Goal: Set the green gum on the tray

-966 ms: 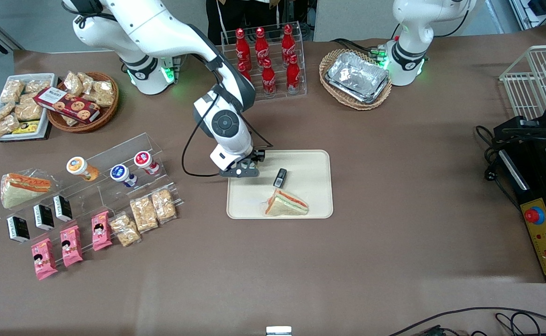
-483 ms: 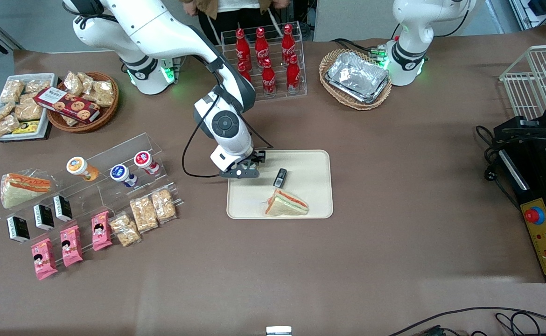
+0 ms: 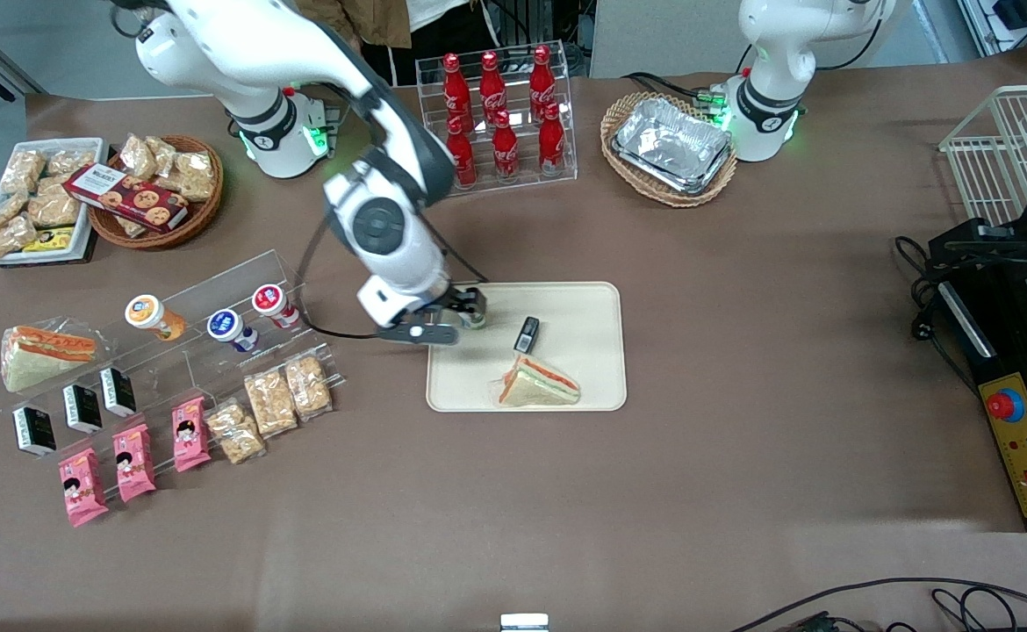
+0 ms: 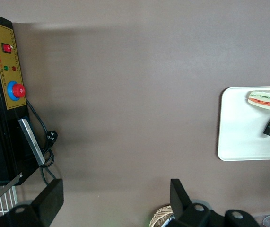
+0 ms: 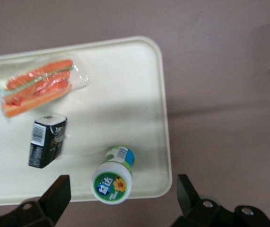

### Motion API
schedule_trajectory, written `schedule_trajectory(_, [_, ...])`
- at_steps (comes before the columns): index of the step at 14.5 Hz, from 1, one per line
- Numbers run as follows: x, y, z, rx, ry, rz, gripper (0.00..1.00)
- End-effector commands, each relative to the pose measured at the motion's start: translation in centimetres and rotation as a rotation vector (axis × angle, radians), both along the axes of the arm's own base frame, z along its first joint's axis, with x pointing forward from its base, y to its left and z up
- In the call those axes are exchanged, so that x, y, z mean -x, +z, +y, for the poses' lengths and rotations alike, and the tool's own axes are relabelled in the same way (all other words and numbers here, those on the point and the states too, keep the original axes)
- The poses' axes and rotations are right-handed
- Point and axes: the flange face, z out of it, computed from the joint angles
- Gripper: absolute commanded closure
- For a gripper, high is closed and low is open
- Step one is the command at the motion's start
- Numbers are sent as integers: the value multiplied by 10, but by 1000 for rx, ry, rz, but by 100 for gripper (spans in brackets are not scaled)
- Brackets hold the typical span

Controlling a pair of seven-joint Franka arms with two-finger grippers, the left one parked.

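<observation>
A brown table fills the scene, covered with snack displays and drinks. Near its middle lies the tray, cream-beige with rounded corners and a low rim. The green gum stands upright on the tray close to one corner, its green-and-white lid bearing a small flower mark; in the front view the bottle is largely hidden by the wrist of the working arm. Also on the tray are a small black box, lying beside the gum and apart from it, and a wrapped triangular sandwich, nearer to the front camera than the box.

The gripper hangs above the tray's edge at the working arm's end, directly over the gum. Its fingers are spread wide, well above the bottle and clear of it, holding nothing.

Toward the working arm's end of the table, a clear tiered stand carries an orange-lidded bottle, a blue-lidded bottle and a red-lidded bottle. Farther from the front camera stand a rack of red cola bottles and a wicker basket of foil trays.
</observation>
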Motion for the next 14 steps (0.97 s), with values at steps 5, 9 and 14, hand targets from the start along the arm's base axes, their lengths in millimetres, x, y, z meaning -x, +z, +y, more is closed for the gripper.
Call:
schedule_trajectory(5, [-16,146,-142,20,-71,46,0])
schedule_trajectory(9, [-36,202,-211,38,-104,69,0])
schedule_trajectory(14, [-52,233,-261,56,-80,27,0])
